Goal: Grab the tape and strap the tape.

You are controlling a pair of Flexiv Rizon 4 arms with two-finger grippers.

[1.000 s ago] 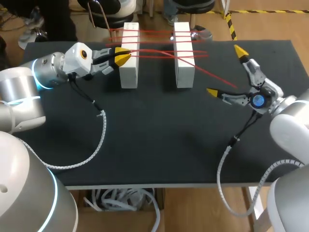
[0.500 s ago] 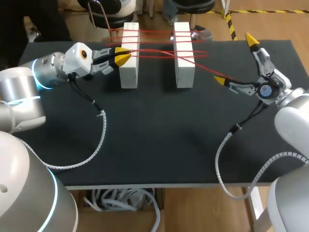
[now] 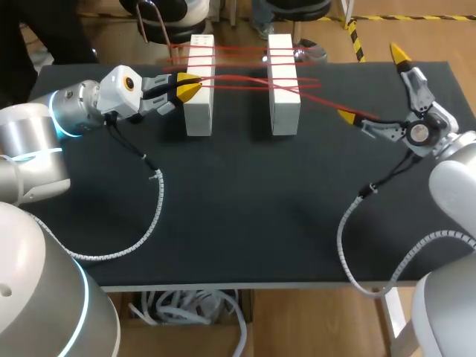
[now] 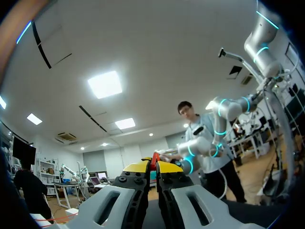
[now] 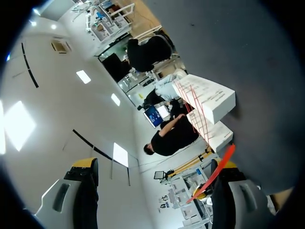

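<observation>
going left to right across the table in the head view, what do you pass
left gripper → left white block → right white block → right gripper. The red tape runs across both blocks and out to each gripper, so it has no single place in the order.

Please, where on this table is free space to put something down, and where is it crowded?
Free: the wide front of the table, before the left block and right block, between the left cable and right cable. Crowded: the back, where red tape crosses both blocks, pinched in the left gripper and stretching to the open right gripper.
</observation>
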